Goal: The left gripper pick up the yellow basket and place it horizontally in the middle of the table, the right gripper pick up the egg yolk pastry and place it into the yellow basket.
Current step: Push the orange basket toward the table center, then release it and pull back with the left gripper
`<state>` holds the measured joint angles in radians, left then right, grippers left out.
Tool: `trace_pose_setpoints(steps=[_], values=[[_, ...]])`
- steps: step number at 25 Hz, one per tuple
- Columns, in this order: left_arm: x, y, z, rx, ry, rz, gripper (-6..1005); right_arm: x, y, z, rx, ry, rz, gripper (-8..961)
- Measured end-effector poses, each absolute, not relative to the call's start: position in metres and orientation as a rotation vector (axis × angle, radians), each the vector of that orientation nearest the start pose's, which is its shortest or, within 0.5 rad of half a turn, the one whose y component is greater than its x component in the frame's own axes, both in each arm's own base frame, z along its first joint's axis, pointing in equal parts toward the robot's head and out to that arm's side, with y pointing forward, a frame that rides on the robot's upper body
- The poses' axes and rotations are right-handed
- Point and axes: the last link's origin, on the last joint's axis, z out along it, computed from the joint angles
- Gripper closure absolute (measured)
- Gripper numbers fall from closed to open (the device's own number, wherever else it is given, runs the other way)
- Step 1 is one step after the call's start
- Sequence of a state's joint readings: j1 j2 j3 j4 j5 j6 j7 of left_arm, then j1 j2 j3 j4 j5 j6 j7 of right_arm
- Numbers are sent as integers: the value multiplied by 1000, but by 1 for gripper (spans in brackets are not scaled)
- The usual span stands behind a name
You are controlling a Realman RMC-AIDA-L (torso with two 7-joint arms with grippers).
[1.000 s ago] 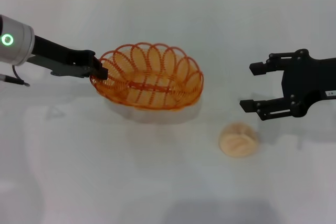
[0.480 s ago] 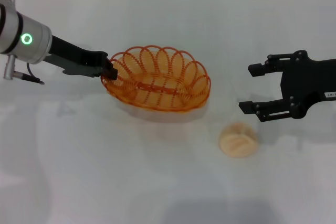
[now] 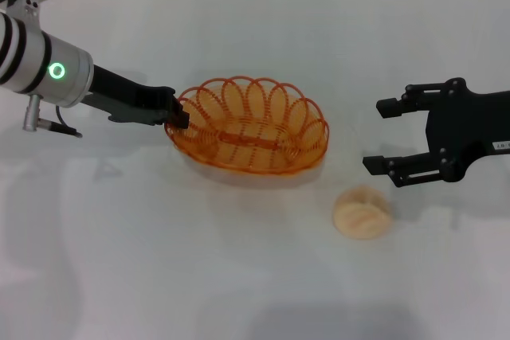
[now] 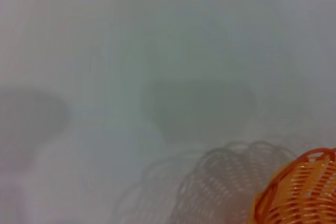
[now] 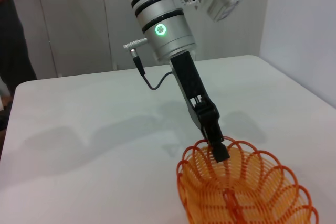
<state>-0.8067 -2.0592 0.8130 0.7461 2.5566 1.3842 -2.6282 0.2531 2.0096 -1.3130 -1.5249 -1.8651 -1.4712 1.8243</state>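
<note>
Moved: the yellow basket (image 3: 249, 127), gripped at its rim by the left hand (image 3: 177, 114), had shifted rightward toward centre since a second before.
Egg yolk pastry (image 3: 361, 212): lay nearest on the worktop (image 3: 239, 276), at the basket's 4 o'clock, apart from it.
Right hand (image 3: 386, 134): hovered at the pastry's 1 o'clock, fingers spread wide, holding nothing.
Left hand: clamped on the basket's 9 o'clock rim.

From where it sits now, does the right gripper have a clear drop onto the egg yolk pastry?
Probably yes. The right gripper hangs with jaws open just beyond the egg yolk pastry, bare table around it. The yellow basket, held by the left gripper, sits off to the side.
</note>
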Motion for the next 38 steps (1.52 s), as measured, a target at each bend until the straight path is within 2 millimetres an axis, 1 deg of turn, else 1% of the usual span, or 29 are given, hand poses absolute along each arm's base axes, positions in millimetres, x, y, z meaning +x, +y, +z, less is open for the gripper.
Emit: trace_pose_setpoints(steps=[18, 38], values=[[-241, 390, -20, -2275, -1774, 24, 873, 176, 303, 40, -2845, 202, 314, 174], [-242, 390, -21, -2270, -1777, 26, 851, 176, 303, 40, -2845, 202, 316, 174]])
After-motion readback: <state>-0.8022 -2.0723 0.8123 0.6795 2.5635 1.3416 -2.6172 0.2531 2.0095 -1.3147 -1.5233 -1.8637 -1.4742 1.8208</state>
